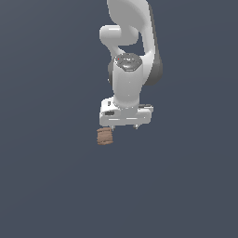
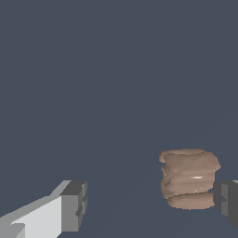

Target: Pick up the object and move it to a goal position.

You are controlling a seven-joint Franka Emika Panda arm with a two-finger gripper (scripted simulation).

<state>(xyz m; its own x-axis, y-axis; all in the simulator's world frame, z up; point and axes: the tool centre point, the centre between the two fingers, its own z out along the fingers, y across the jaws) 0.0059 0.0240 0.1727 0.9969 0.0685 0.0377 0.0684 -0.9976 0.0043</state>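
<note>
The object (image 1: 105, 136) is a small tan-brown block with darker horizontal bands, resting on the dark grey floor. In the exterior view it sits just below the white gripper (image 1: 124, 126), under the hand's end on the exterior view's left. In the wrist view the object (image 2: 189, 179) lies in the space the fingers span, close beside one dark grey fingertip (image 2: 227, 199) and far from the other (image 2: 74, 207). The gripper (image 2: 151, 202) is open and holds nothing. I cannot tell if the near finger touches the block.
The white arm (image 1: 128, 60) rises above the gripper. A plain dark grey floor (image 1: 51, 186) surrounds the block. No goal marker shows in either view.
</note>
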